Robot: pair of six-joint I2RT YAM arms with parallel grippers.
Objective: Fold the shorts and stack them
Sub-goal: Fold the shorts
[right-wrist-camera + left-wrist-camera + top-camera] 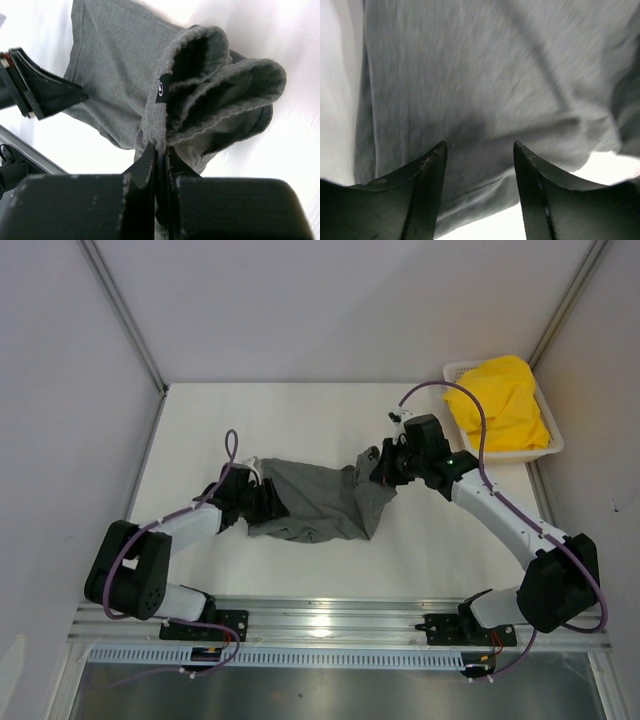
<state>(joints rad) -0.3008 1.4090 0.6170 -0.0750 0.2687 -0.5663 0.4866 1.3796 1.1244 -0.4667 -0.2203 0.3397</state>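
While the yellow shorts (500, 400) lie unfolded in the basket (455, 372) beyond the right gripper (159, 154), nothing is stacked: the grey shorts (315, 502) stretch between both grippers, the right clamped on their hem, the left gripper (480, 150) parted over cloth, seemingly holding nothing.

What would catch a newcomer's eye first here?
The dark grey shorts lying mid-table: the right claw is pinched shut on one end, the left claw open over the other. Next, the bright yellow shorts heaped in a white basket at the far right corner.
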